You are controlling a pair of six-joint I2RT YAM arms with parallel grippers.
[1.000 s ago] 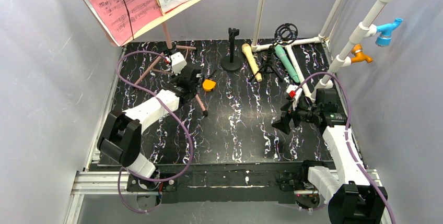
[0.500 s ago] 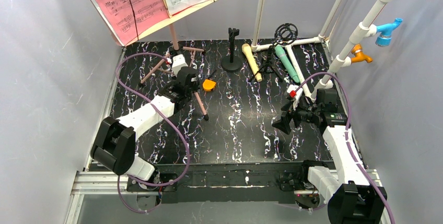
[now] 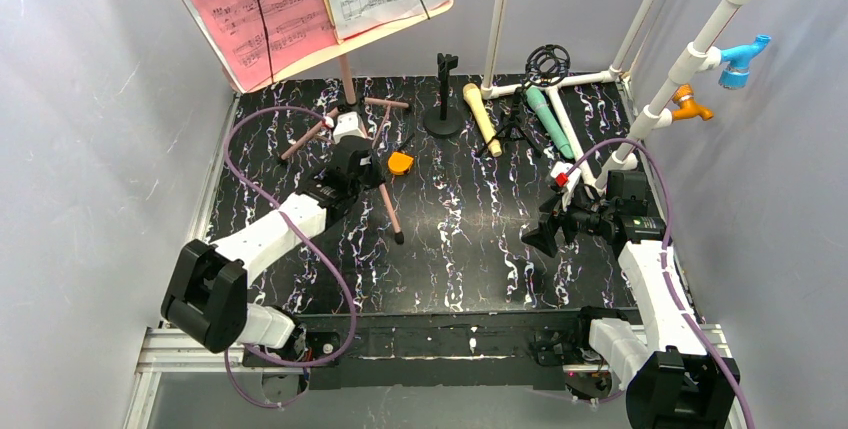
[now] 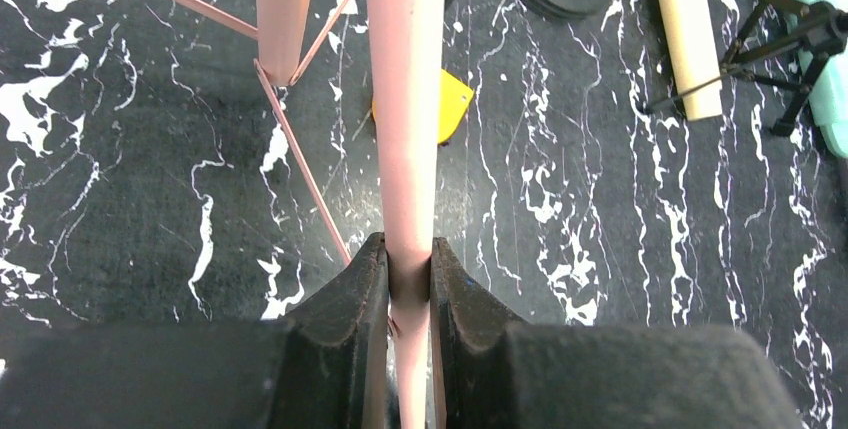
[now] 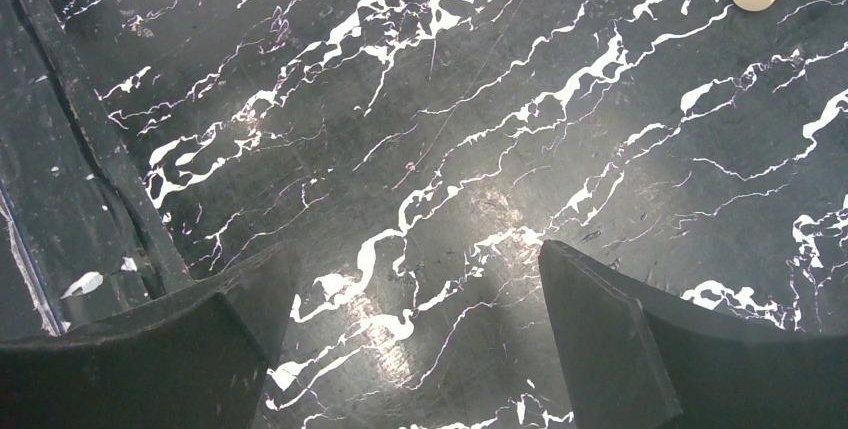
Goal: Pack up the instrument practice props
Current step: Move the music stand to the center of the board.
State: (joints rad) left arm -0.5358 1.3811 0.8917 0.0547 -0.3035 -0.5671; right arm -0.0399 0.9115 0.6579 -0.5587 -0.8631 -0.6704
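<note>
Left claw (image 4: 408,279): closed tight on one pink leg (image 4: 405,99) of the stand, rear left of the worktop (image 3: 470,249). The board (image 3: 300,19) sits above. Right claw (image 5: 410,344): wide open, holding nothing, over the worktop. Beige mic (image 3: 481,119) and teal mic (image 3: 550,121) lie at the rear.

My left arm (image 3: 270,234) reaches toward the far left corner of the tabletop (image 3: 460,249), and my left gripper (image 4: 408,259) is pinched on a pink leg (image 4: 405,99). My right arm (image 3: 645,269) bends near the right edge, the right gripper (image 5: 415,254) spread wide and empty.

White veins marble the black bench (image 3: 470,249); pink tubular tripod leg (image 4: 405,99), pink printed music sheet (image 3: 265,4), teal plastic toy microphone (image 3: 547,121).
</note>
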